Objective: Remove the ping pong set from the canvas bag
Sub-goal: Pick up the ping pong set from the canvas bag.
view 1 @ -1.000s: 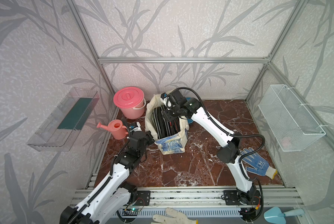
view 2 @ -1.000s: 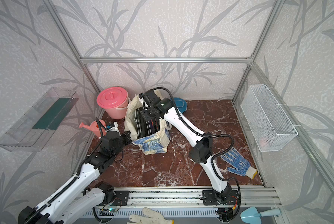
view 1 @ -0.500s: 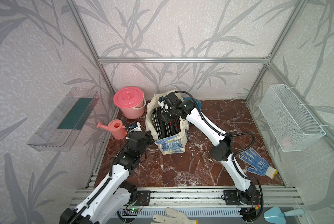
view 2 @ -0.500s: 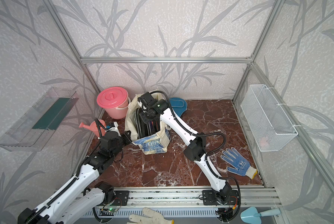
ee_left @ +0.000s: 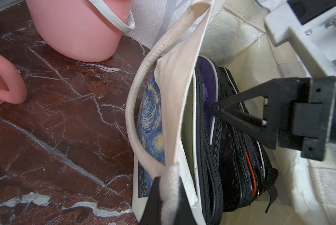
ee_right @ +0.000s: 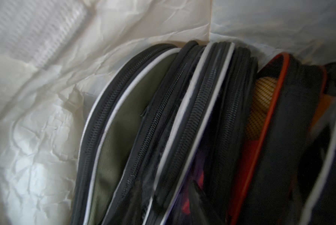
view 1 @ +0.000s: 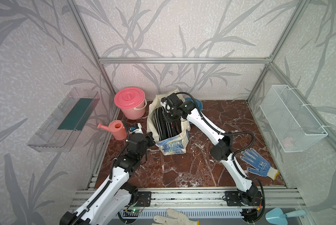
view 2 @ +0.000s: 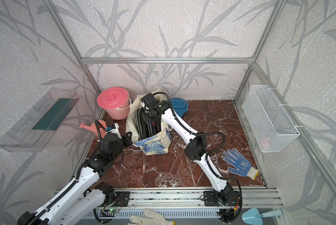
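The cream canvas bag (view 1: 173,143) with the blue swirl print stands upright at the back of the floor, also in the other top view (view 2: 153,145). Several flat cases of the ping pong set (view 1: 163,124) stand on edge inside it: olive (ee_right: 120,124), purple (ee_left: 208,85), black-red with orange balls (ee_right: 264,97). A teal case (view 2: 178,106) lies on the floor behind the bag. My left gripper (ee_left: 168,198) is shut on the bag's white rope handle (ee_left: 132,109) at its near left corner. My right gripper (ee_left: 215,109) reaches down into the bag with its tip against the cases; its jaw gap is hidden.
A pink lidded bucket (view 1: 129,102) and a pink watering can (view 1: 117,129) stand left of the bag. A blue glove (view 1: 256,162) lies at the right. A wire basket (view 1: 292,120) and a clear shelf (view 1: 63,120) hang on the side walls.
My right wrist has shifted slightly left and lower into the bag, uncovering the teal case behind it. The left arm has held still on the handle.
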Robot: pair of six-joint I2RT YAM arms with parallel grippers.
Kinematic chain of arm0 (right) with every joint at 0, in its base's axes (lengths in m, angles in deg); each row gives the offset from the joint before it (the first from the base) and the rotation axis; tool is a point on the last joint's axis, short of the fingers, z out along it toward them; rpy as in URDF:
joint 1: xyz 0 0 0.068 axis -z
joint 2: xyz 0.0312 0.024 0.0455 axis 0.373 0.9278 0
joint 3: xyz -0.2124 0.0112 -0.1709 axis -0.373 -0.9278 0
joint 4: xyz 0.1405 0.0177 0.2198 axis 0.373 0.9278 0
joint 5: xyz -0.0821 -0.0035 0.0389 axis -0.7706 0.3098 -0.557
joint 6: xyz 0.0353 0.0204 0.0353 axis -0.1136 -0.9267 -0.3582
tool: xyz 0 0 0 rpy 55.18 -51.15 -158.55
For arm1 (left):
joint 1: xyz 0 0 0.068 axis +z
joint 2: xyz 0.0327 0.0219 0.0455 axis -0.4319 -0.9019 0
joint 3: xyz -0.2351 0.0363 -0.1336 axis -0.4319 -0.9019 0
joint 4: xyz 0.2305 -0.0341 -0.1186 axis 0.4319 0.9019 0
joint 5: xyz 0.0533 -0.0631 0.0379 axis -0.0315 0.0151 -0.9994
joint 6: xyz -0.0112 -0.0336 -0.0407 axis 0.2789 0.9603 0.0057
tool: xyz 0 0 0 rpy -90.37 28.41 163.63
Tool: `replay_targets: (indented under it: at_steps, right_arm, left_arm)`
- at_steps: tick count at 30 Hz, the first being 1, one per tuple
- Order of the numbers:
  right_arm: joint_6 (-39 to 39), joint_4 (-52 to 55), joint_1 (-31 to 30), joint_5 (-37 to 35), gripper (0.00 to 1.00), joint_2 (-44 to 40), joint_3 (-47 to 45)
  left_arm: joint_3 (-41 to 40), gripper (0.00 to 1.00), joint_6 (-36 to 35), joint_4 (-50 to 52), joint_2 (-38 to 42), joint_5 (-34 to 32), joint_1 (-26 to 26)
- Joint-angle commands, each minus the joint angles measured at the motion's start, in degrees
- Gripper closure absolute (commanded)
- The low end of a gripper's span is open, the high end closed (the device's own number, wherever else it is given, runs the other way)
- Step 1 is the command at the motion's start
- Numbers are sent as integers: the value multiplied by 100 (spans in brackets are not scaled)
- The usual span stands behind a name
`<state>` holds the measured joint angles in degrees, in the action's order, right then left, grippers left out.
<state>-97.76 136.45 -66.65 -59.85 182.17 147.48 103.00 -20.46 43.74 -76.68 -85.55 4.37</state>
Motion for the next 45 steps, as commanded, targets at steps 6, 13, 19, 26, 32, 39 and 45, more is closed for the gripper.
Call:
replay_targets:
  at_steps: [6,13,19,26,32,39,45]
  right_arm:
    - [-142,-150,54,-52,66,337,156]
    - [-209,-294,98,-185,100,379,51]
    - [-210,-340,98,-196,100,122,-152]
    - [-148,-303,29,-179,100,-315,-240]
    - [-113,-251,11,-230,100,-612,-235]
    - [-82,-172,-16,-249,100,-850,-198]
    - [-44,-83,-27,-275,100,-1141,-185]
  left_arm:
    - [-90,100,-178,-215,108,441,10]
    - [-125,100,-190,-225,123,452,6]
    - [-160,100,-207,-223,92,333,10]
    - [-180,100,-224,-276,49,354,4]
    - [-178,100,-220,-287,58,337,4]
    - [-161,100,-241,-260,58,346,6]
    - [-204,100,-258,-261,97,285,9]
